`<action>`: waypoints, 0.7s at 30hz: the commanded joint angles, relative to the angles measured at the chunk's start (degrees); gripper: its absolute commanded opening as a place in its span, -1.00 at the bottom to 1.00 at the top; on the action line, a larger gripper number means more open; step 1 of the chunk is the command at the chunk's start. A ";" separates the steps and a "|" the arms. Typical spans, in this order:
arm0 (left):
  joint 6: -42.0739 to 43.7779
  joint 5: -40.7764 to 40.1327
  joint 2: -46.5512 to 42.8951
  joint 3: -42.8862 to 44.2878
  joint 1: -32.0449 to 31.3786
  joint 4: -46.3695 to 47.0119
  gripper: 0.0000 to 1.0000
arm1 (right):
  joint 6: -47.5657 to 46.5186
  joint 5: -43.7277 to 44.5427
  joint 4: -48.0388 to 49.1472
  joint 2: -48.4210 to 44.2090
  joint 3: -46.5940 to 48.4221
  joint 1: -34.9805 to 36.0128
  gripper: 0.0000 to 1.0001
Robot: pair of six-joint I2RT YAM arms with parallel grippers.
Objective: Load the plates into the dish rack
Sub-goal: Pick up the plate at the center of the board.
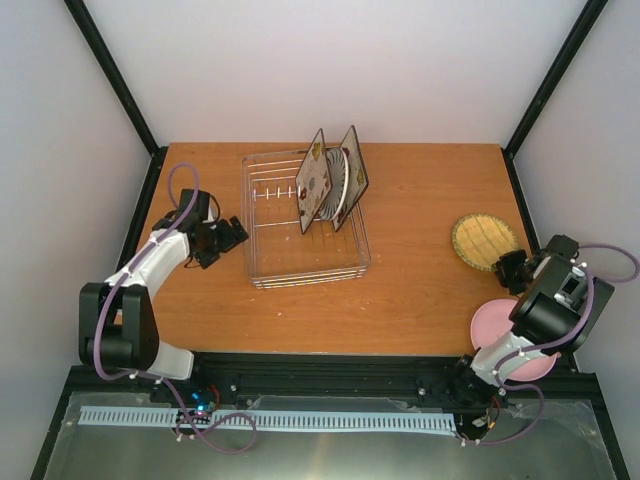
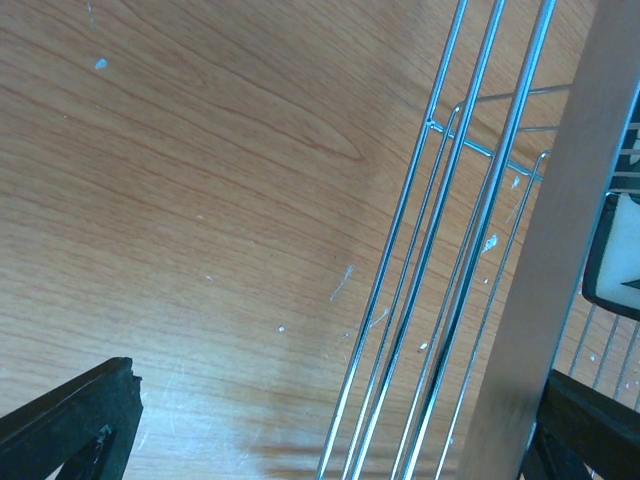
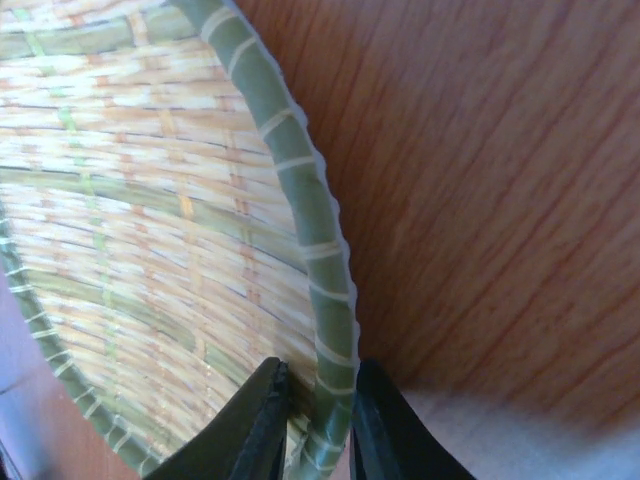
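The dish rack (image 1: 262,272), a silver wire tray, sits left of the table's centre. Three plates stand upright in its back right: two square floral ones (image 1: 314,188) and a round striped one (image 1: 343,180) between them. The tan woven plate (image 1: 483,240) lies flat at the right, and the pink plate (image 1: 490,322) lies nearer, partly under my right arm. My right gripper (image 1: 508,268) (image 3: 322,430) is shut on the woven plate's (image 3: 130,200) near rim, one finger on each side of it. My left gripper (image 1: 232,235) (image 2: 330,440) stands open beside the rack's left wall (image 2: 440,250), holding nothing.
A blurred grey bar (image 2: 560,250) crosses the right of the left wrist view, with a corner of the dark-rimmed plate (image 2: 615,250) behind it. Black frame posts and white walls enclose the table. Bare wood (image 1: 420,200) lies between the rack and the woven plate.
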 commanded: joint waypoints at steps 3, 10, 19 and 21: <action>-0.06 -4.40 -2.81 -1.88 0.89 -3.04 0.99 | 0.35 -0.55 -0.78 2.69 0.34 0.27 -0.84; 0.60 -2.94 -3.61 -2.70 0.91 -1.49 1.00 | -0.22 -2.42 -1.24 0.73 0.05 0.47 -0.94; 1.06 -2.77 -4.70 -1.00 0.90 -0.80 0.99 | -0.14 -4.15 -4.12 -6.60 2.81 3.19 -0.95; 1.18 -3.25 -4.84 -0.74 0.89 -0.86 0.99 | 0.08 -4.42 -4.21 -8.26 3.29 4.42 -0.94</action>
